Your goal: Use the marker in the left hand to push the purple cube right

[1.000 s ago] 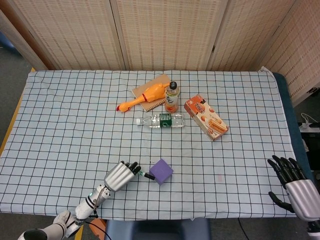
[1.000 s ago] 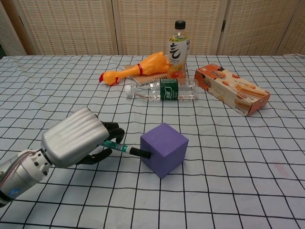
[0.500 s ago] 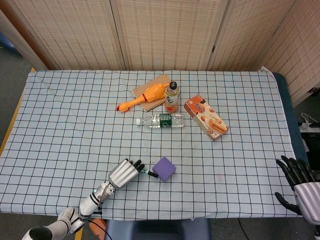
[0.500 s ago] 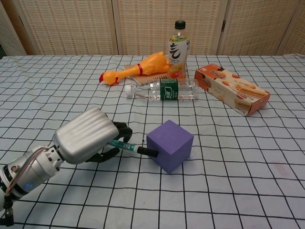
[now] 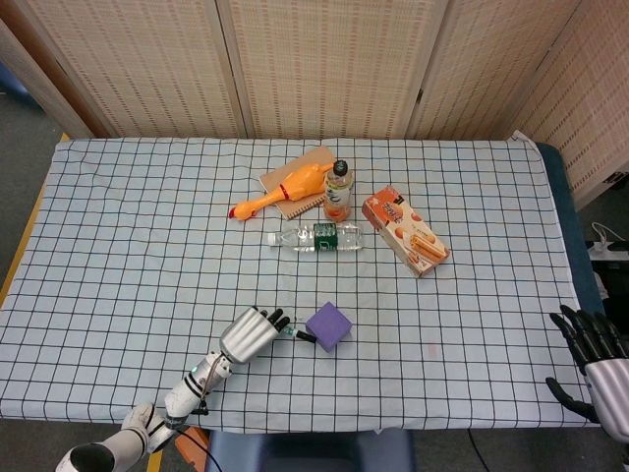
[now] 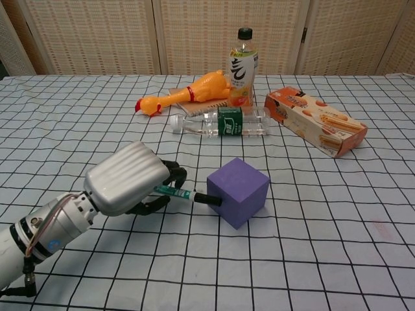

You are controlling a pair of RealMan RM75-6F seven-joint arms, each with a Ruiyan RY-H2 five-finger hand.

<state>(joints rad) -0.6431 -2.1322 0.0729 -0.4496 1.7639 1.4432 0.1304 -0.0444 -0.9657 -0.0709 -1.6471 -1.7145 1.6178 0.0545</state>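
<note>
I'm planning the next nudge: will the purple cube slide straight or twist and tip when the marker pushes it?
The purple cube sits flat on the checked cloth, so tipping seems unlikely. The marker in the left hand meets one face low and off-centre, so it may twist. It is probably light foam.

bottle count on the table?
2. The juice bottle stands upright at the back beside the rubber chicken; the clear water bottle lies on its side just in front. None seems hidden.

Head view looks down high; chest view low, close, both facing the table (image 5: 118,246).
</note>
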